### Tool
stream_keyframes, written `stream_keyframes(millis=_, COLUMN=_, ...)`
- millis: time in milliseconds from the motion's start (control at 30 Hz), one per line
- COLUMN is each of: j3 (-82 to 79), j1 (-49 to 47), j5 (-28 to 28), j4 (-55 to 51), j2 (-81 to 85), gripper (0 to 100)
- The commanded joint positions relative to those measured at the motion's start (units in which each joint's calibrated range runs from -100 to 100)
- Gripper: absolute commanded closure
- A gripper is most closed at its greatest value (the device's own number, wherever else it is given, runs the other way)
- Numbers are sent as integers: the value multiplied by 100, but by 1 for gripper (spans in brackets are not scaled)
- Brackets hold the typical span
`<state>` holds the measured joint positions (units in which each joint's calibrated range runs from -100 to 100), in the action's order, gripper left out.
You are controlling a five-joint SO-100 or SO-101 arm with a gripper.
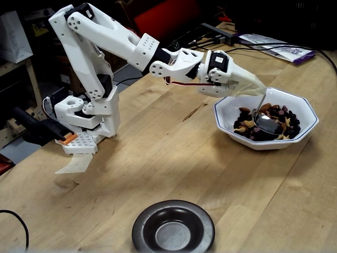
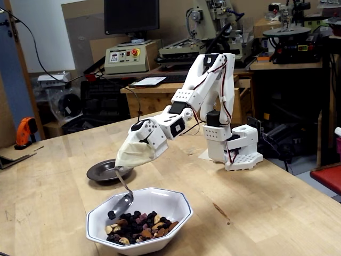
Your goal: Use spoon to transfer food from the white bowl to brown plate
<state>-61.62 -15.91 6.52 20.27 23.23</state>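
One white arm reaches over the white bowl [image 1: 303,108], its gripper [image 1: 251,85] wrapped in pale covering, so finger spread cannot be told. The spoon [image 1: 267,122] fixed to it hangs just above the food [image 1: 279,113]. The brown plate [image 1: 174,227] sits well apart, unfilled, on the wooden table [image 1: 174,153].

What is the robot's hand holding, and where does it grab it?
A shiny spoon, held by the top end of its handle. Beige wrapping hides the fingers, so the exact grip can't be seen. The spoon's scoop hangs just above the nuts in the white bowl.
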Motion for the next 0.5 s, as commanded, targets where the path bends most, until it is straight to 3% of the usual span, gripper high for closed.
stream_keyframes(millis=0, j3=38, j1=28, j5=15, j4=321, j2=377, gripper=96)
stream_keyframes(millis=467, j3=100, j1=65, j5=15, j4=660, j2=565, gripper=96)
